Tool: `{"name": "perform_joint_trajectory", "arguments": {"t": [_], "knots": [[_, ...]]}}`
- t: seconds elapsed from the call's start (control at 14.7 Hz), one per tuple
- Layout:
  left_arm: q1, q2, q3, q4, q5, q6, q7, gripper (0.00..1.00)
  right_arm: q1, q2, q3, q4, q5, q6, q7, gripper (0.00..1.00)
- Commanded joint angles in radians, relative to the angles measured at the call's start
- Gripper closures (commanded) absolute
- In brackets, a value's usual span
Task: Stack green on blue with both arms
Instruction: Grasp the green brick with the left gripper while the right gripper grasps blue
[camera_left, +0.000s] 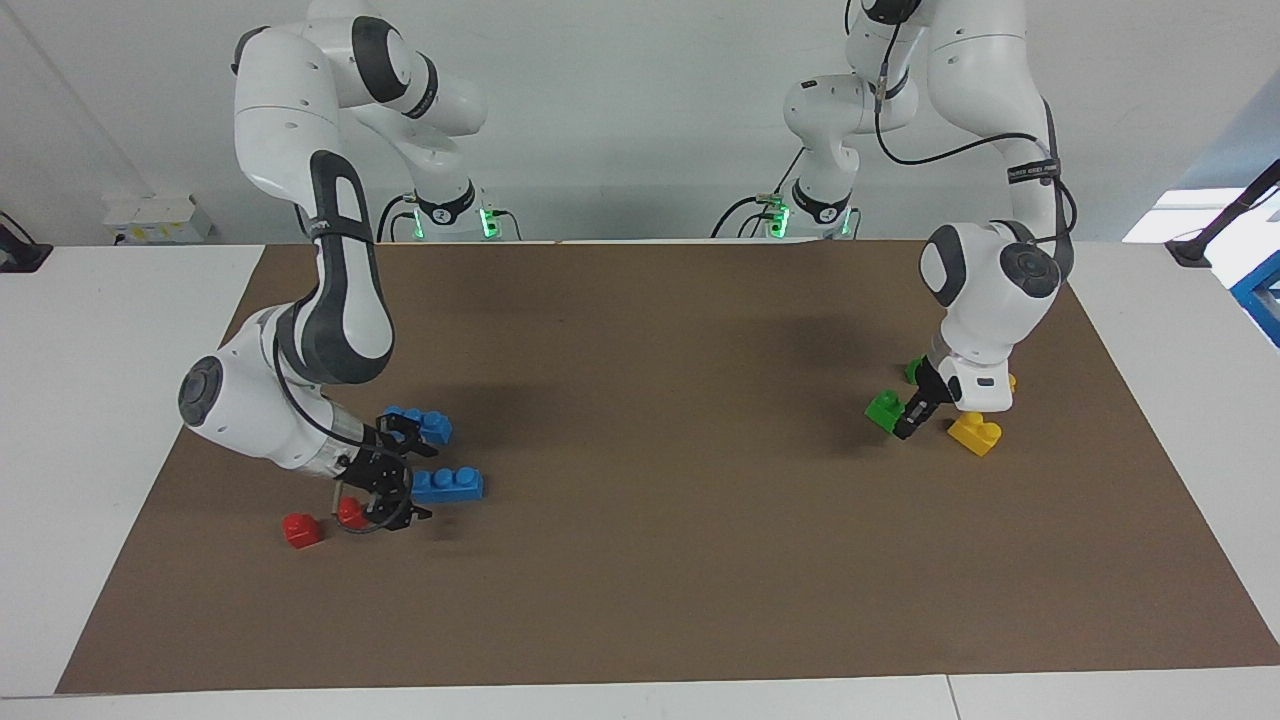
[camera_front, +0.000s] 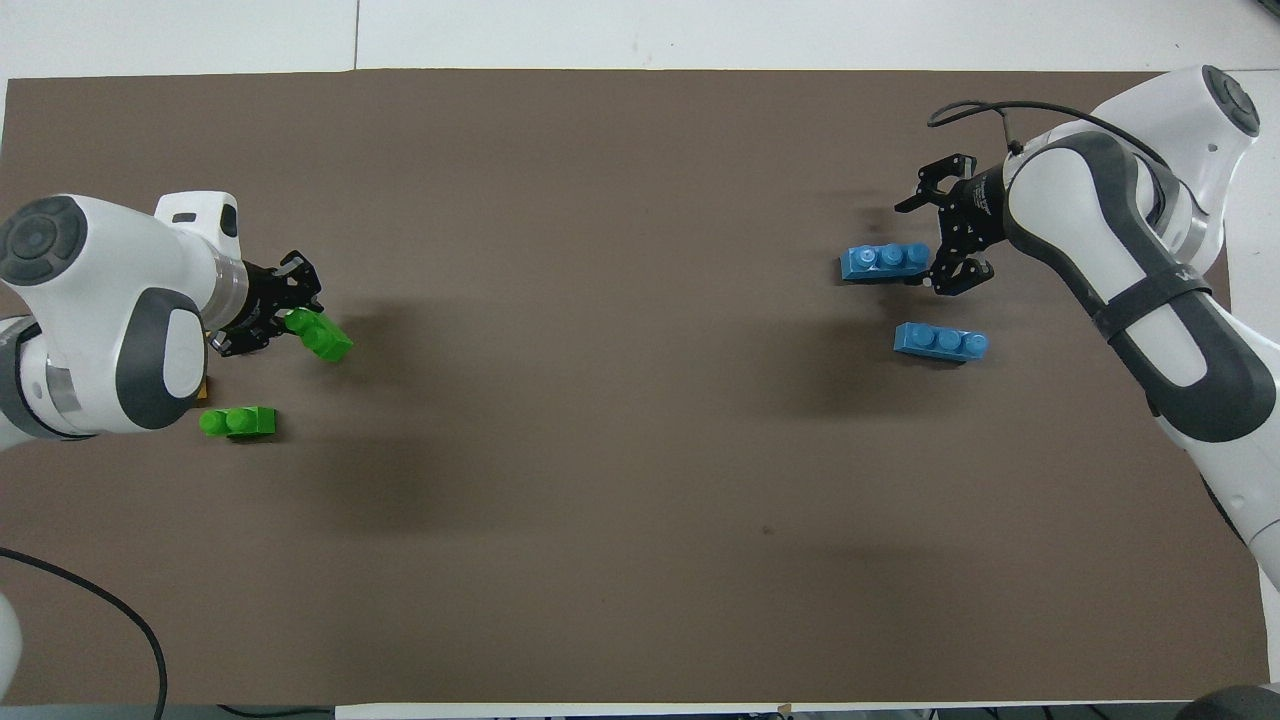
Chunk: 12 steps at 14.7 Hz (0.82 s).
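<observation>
Yellow bricks (camera_left: 975, 433) and red ones (camera_left: 301, 529) only show in the facing view, overhead arms cover them; left gripper (camera_left: 908, 428) clamped on green (camera_front: 322, 336) at its end, right gripper (camera_front: 938, 237) wide beside blue (camera_front: 884, 263), w/ no containers.

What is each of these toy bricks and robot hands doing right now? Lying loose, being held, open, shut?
Left gripper: shut on one green brick.
Other green brick: lying loose on the mat, nearer to the robots.
Right gripper: open, at one end of a blue brick.
Other blue brick: lying loose, nearer to the robots.
Two red bricks: lying loose beside the right gripper.
Yellow brick: lying loose beside the left gripper.
</observation>
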Motion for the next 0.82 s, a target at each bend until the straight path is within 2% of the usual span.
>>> {"name": "perform_joint_trajectory", "arguments": {"t": [0.0,0.2,0.41,0.48,0.61,0.75], "knots": [[-0.031,-0.024,0.000,0.094,0.010,-0.133,-0.193,1.00,-0.008,-0.029,0.007,-0.063,0.024,0.056,0.002,0.02],[-0.086,-0.089,-0.002,0.110,0.009,-0.202,-0.369,1.00,-0.006,-0.039,0.007,-0.115,0.026,0.123,0.002,0.02],[-0.158,-0.112,-0.002,0.128,0.012,-0.236,-0.581,1.00,-0.012,-0.048,0.007,-0.121,0.078,0.122,-0.001,0.03],[-0.175,-0.112,-0.003,0.140,0.012,-0.237,-0.670,1.00,-0.015,-0.048,0.007,-0.121,0.079,0.119,-0.001,0.06],[-0.216,-0.114,-0.002,0.147,0.012,-0.236,-0.809,1.00,-0.019,-0.048,0.007,-0.107,0.081,0.102,-0.001,0.26],[-0.235,-0.129,-0.013,0.147,0.012,-0.234,-0.914,1.00,-0.022,-0.052,0.009,-0.089,0.090,0.076,-0.004,0.54]]}}
